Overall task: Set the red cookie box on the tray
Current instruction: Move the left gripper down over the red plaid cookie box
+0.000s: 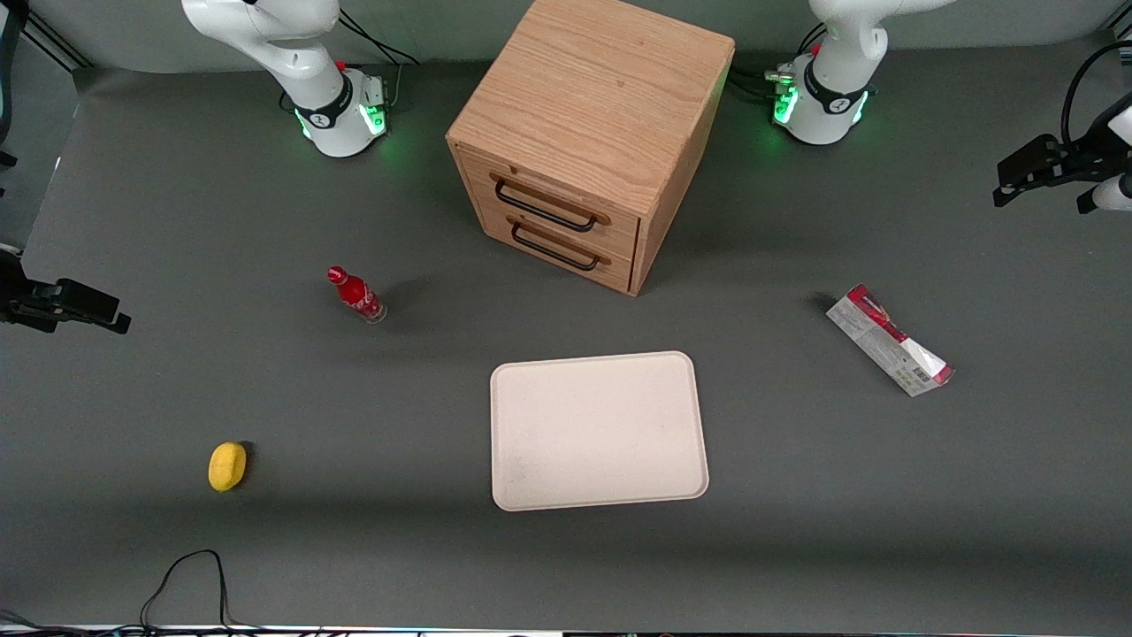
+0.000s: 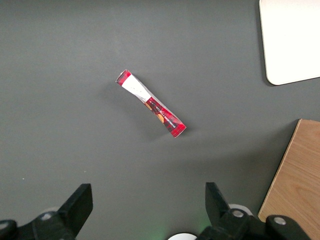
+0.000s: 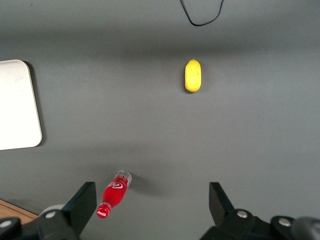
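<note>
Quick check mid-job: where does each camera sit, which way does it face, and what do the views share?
Front: high, facing both arm bases across the table; tray, cabinet, box.
Left wrist: looks straight down past the open gripper, high above the box.
Right wrist: looks down past the parked fingers at bottle and lemon.
All three show the tray.

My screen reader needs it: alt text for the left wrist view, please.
A red cookie box lies flat and diagonal on the grey table, untouched, with the open gripper above it. A tray corner and a wooden cabinet edge also show.
</note>
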